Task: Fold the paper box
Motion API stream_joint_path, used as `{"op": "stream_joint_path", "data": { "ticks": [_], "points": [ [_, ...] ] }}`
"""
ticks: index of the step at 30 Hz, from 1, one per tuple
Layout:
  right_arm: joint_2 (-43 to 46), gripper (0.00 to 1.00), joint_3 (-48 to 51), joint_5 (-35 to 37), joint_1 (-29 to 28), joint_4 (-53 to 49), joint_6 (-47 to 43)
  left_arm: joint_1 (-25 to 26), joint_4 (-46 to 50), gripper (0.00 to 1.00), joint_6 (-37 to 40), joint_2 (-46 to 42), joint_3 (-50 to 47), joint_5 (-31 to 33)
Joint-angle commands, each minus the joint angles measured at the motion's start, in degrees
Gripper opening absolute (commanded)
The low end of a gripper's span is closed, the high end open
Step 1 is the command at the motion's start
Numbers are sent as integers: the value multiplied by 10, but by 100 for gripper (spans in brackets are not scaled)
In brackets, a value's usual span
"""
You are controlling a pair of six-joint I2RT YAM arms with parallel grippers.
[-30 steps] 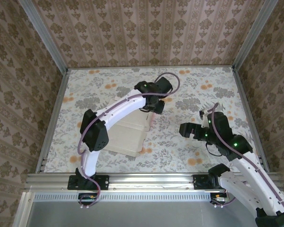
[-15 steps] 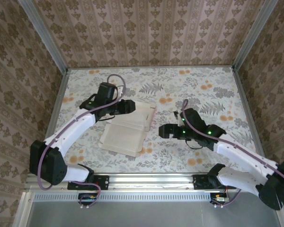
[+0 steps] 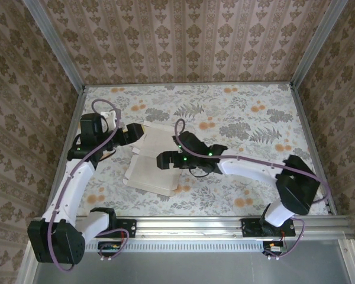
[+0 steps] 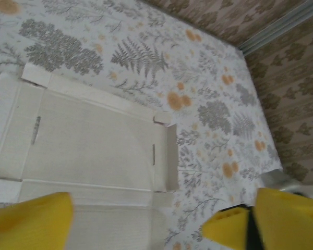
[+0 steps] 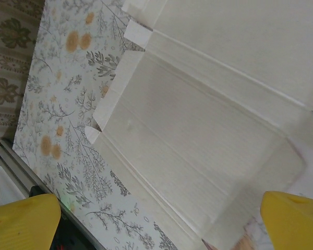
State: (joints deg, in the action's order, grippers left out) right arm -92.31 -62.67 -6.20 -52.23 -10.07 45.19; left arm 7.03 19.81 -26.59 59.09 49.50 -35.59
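Note:
The paper box (image 3: 150,170) lies unfolded and flat on the floral table, pale whitish side up, with its flaps spread out. My left gripper (image 3: 132,136) hovers open at the sheet's far left corner. In the left wrist view the sheet (image 4: 94,146) with its slits lies below the wide-apart yellow fingertips (image 4: 31,221), and nothing is between them. My right gripper (image 3: 164,160) stands open over the sheet's right side. The right wrist view has creased panels and corner tabs (image 5: 208,120) below my open gripper (image 5: 156,229), again with nothing held.
Patterned walls and aluminium rails (image 3: 68,148) enclose the table on the left, right and far sides. A metal rail (image 3: 189,223) runs along the near edge by the arm bases. Bare floral cloth (image 3: 248,124) stretches to the right of the box.
The left arm swung from over the box's far side to its left corner and opened its jaws. The right arm reached leftward from the right side to above the box.

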Motion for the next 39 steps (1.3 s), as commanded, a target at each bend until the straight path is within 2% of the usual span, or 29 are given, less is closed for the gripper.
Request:
{"op": "stream_joint_path", "data": {
  "ticks": [1,5,10,16,20,27,32,39],
  "points": [
    [-40,100,-28,7,-9,17,16,-3,-17,100,18,-4,-6,-29],
    [-77,100,-37,-24,-8,36,11,-3,-6,100,33,-19,-8,-16],
    [-128,100,-68,-65,-8,28,-10,-3,-22,100,39,-30,-36,36],
    [-157,100,-43,-95,4,63,2,-3,-24,100,3,-38,-56,92],
    [-165,100,-26,-102,11,73,1,-3,-33,100,-9,-43,-67,94],
    [-143,100,43,-85,30,85,8,-2,-66,100,-27,-15,-71,88],
    [-101,100,91,-62,52,63,-1,8,-75,100,-9,-1,-70,74],
    [-15,100,156,-37,111,-22,-96,34,-44,100,27,40,-57,86]
  ]
}}
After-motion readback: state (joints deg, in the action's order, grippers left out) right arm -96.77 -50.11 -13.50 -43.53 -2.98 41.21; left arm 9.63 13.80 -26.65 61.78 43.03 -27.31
